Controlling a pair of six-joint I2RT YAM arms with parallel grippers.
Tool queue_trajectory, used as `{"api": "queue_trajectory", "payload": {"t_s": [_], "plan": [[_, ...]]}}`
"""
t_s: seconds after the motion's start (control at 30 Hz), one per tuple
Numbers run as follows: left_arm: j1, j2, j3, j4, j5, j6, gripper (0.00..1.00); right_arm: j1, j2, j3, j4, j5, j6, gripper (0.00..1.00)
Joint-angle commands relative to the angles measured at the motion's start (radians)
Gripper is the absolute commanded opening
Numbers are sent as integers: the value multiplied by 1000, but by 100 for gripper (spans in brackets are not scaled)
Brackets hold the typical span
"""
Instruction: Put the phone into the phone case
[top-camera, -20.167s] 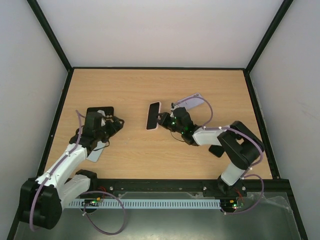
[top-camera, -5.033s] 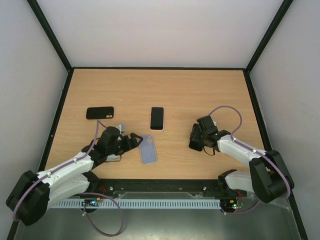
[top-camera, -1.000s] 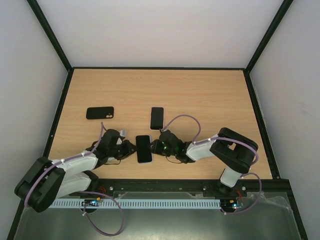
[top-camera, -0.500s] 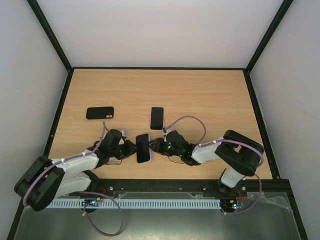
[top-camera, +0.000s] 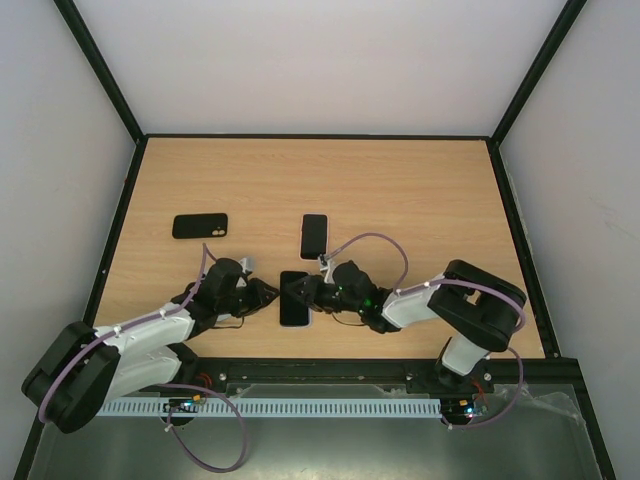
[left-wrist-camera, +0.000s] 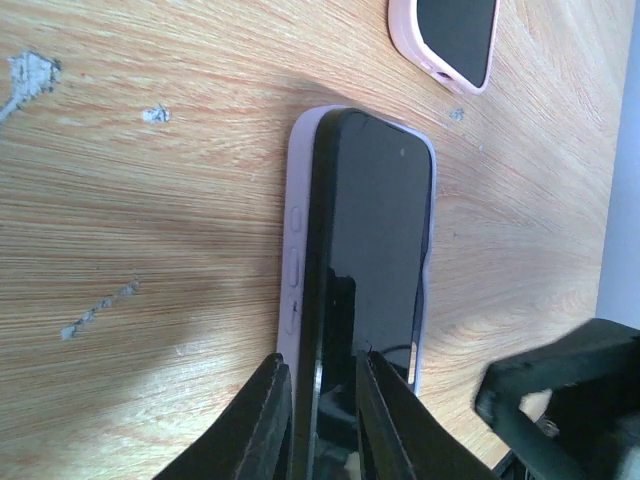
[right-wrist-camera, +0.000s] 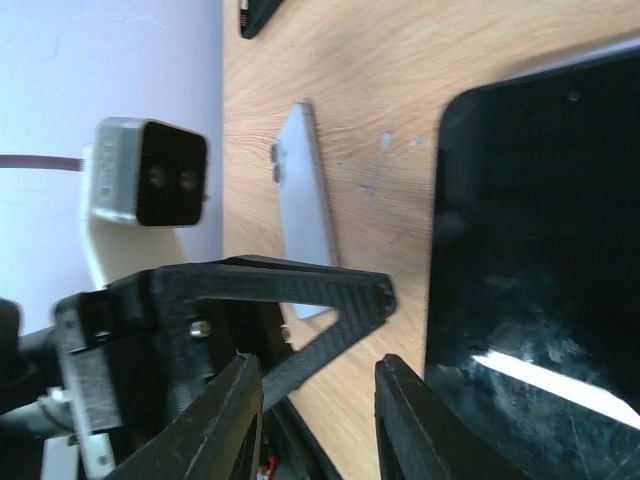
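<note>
As the phone (left-wrist-camera: 380, 230) lay tilted in the phone case (left-wrist-camera: 296, 180), left tool (left-wrist-camera: 320, 365) straddled its long side, clamping indeterminable; right tool (right-wrist-camera: 318, 380) jaws stood apart.

You look down on the whole counter (top-camera: 400, 180) from above; both wrist views (very close, low) share the phone (top-camera: 294, 297).

Phone (top-camera: 294, 298) now lies screen-up on the lilac case (left-wrist-camera: 297, 230) by the near edge of the table (top-camera: 430, 190); five seconds back that case sat empty and the right gripper (top-camera: 309, 293) had the phone further right.
</note>
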Motion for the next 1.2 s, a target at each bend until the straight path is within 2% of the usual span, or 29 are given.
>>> {"api": "queue_trajectory", "payload": {"t_s": [0.0, 0.17, 0.3, 0.4, 0.63, 0.73, 0.9, 1.17], "plan": [[-4, 0, -5, 7, 11, 5, 20, 3, 34, 18, -51, 22, -10, 32], [-5, -15, -2, -5, -5, 9, 26, 3, -35, 33, -239, 122, -86, 33], [-4, 2, 3, 13, -1, 27, 28, 2, -98, 48, -414, 240, -154, 39], [-5, 22, 5, 40, 14, 37, 28, -1, -103, 50, -458, 271, -166, 43], [-4, 51, 1, 80, 33, 49, 26, -2, -13, 40, -364, 207, -115, 48], [-4, 70, -2, 88, 32, 52, 22, -2, 5, 25, -306, 195, -98, 49], [-6, 79, -51, 133, 20, 24, 15, -5, 37, 18, -160, 100, -54, 52], [-5, 57, -83, 162, 40, 22, 12, -5, 33, 1, 41, 46, 33, 53]]}}
